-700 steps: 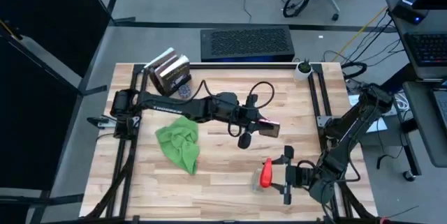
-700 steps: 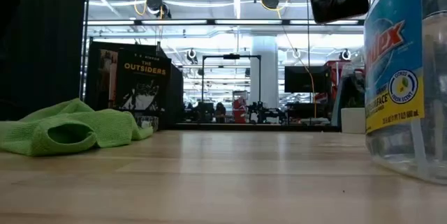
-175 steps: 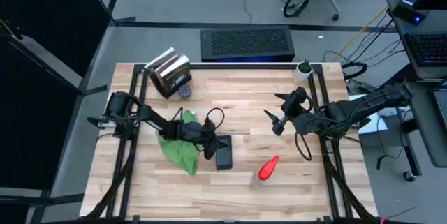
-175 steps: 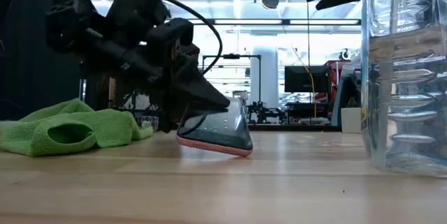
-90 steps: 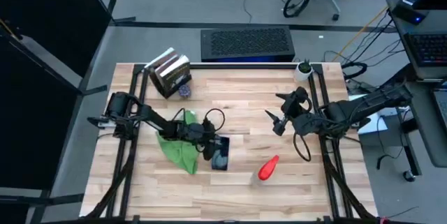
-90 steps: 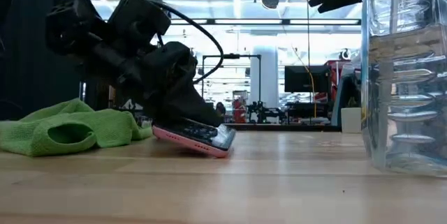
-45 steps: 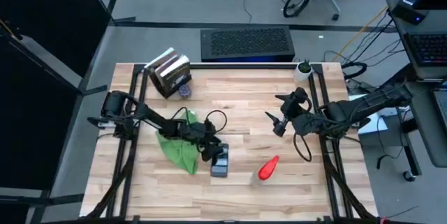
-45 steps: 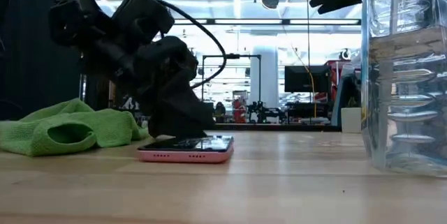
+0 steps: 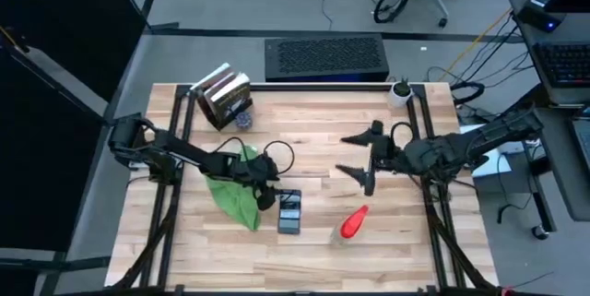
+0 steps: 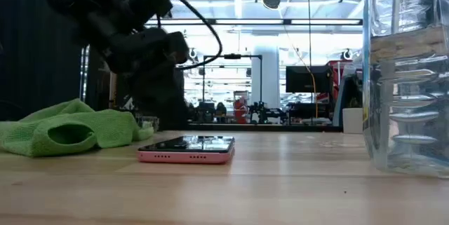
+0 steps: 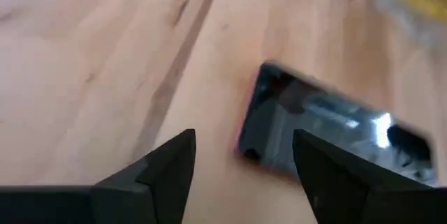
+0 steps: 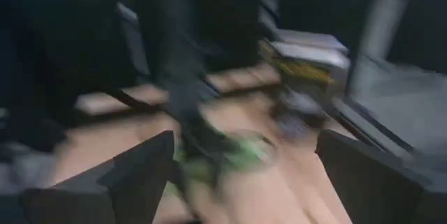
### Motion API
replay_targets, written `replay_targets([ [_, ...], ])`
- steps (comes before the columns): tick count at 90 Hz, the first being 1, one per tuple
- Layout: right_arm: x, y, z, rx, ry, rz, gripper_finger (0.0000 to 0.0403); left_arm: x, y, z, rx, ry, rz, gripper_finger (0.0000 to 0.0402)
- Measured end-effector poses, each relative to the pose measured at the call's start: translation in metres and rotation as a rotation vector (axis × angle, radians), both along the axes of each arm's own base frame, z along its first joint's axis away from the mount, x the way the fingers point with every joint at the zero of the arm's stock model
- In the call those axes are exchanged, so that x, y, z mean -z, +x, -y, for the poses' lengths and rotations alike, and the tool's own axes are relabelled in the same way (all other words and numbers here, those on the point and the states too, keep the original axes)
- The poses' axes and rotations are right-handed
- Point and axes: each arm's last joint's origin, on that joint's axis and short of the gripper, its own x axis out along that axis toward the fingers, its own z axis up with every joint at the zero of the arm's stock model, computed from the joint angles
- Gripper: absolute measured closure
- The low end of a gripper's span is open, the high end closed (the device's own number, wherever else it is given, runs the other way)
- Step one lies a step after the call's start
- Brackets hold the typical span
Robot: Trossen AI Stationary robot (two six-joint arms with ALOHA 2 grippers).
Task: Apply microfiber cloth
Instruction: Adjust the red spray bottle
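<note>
Your phone [image 9: 289,212] now lies flat on the worktop [image 9: 313,245], lower centre of the high view, but the microfiber cloth [image 9: 236,192] sits untouched just to its left, so picking it up and wiping are both left, by my reading. Your left pincer [image 9: 267,195] is open and empty between cloth and phone. Half a second ago it stood over the phone; it has since backed off. Your right pincer [image 9: 355,155], spread wide, has swung toward centre.

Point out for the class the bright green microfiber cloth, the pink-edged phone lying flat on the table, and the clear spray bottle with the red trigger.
Bright green microfiber cloth [image 9: 236,196]: high view, middle of the crumpled fabric.
Pink-edged phone [image 9: 289,212]: high view, centre of its dark screen.
Clear spray bottle [image 9: 354,223]: high view, on its red trigger head.
</note>
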Motion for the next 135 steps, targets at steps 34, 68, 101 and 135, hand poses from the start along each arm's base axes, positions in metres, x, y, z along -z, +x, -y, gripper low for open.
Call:
replay_targets([
  [34,-0.036,0.089,-0.036,-0.006,-0.130,-0.349,0.0064,-0.006,-0.004,-0.003,0.011,0.134,0.001,0.0181],
  [68,0.029,0.158,-0.062,-0.155,-0.020,-0.773,0.0064,-0.004,-0.006,-0.003,0.020,0.167,-0.028,0.0181],
  [101,0.091,0.154,-0.092,-0.180,0.010,-1.107,0.0064,-0.007,-0.020,0.004,0.033,0.158,-0.127,0.0181],
  [135,0.119,0.125,-0.122,-0.145,0.001,-1.218,0.0064,-0.029,-0.031,0.005,0.024,0.171,-0.088,0.0181],
])
